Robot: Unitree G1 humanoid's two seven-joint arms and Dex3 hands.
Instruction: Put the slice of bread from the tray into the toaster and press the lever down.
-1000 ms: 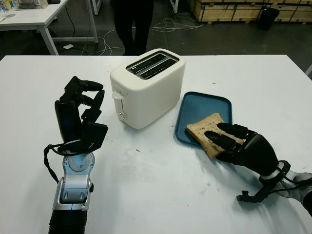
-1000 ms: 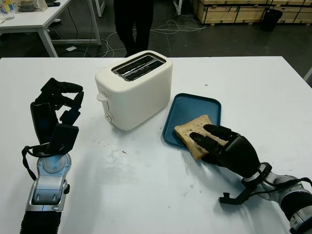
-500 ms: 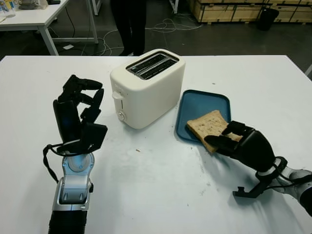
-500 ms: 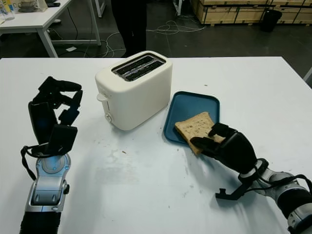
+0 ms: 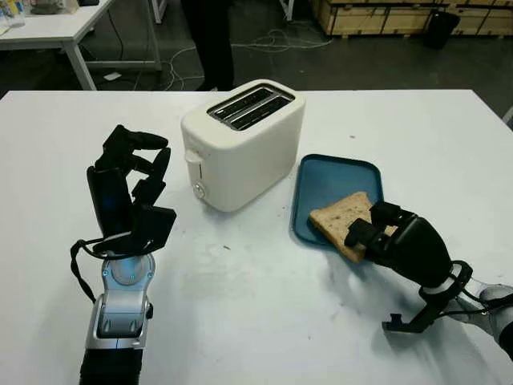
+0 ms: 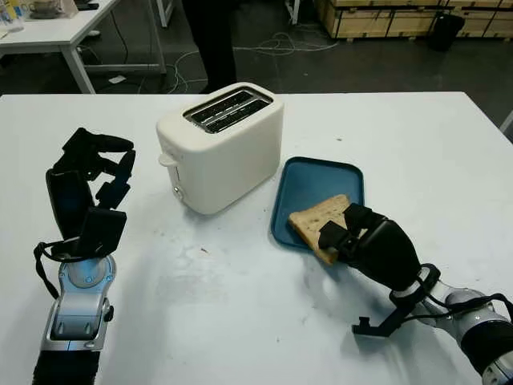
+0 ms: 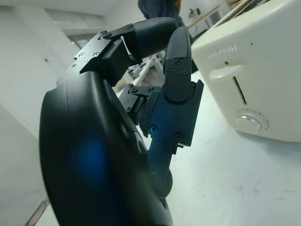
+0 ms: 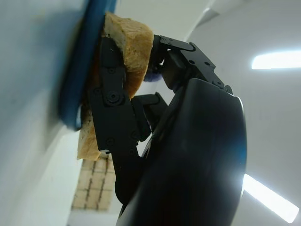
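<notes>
A slice of bread [image 5: 338,216] lies partly on the blue tray [image 5: 337,172], its near edge raised off the rim. My right hand [image 5: 365,233] is shut on that near edge, and the right wrist view has the bread pinched between a finger below it and fingers above. The white toaster [image 5: 244,140] stands left of the tray, slots empty, its lever [image 5: 192,158] up on the end facing my left hand. My left hand [image 5: 140,160] is held upright to the toaster's left, fingers [image 7: 178,56] curled on nothing.
The white table [image 5: 256,321] has scuff marks in front of the toaster. A person [image 5: 212,32] stands beyond its far edge. Another white table [image 5: 64,28] is at the back left, cables lie on the floor, and wooden crates [image 5: 377,16] sit at the back right.
My right hand's fingers, first laid over the bread, have curled onto its near edge, and that end of the slice has tipped up. The left hand has stayed put.
</notes>
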